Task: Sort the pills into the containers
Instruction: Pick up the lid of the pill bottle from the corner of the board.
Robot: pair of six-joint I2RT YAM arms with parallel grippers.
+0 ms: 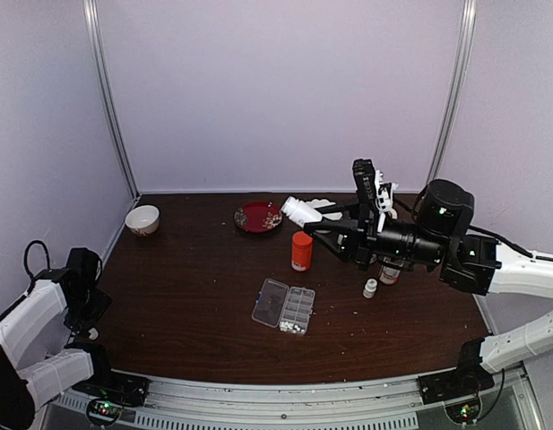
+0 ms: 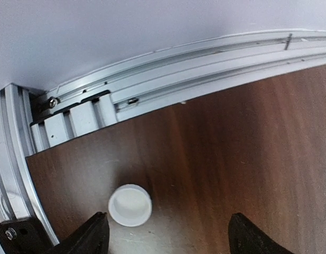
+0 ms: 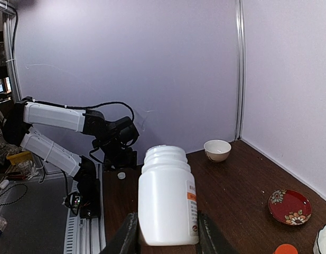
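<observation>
We see the pill box, flat clear plastic w/ small square cells, lying about mid-table w/ its lid folded open to the left. The pills are tiny white dots in the near cells, too small for us to count. The right gripper is closed on a white bottle, smooth round plastic w/ a ribbed neck, held off the table, one finger pressing each side. The left gripper is wide open & holds nothing, low over the dark wood table. Only its finger tips show, the rest is cut off. 1 round white cap lies close to one finger; we cannot tell if they touch. Also 1 orange bottle, 1 small white bottle, 1 half-hidden bottle behind the right arm, 1 red plate & 1 pale bowl.
</observation>
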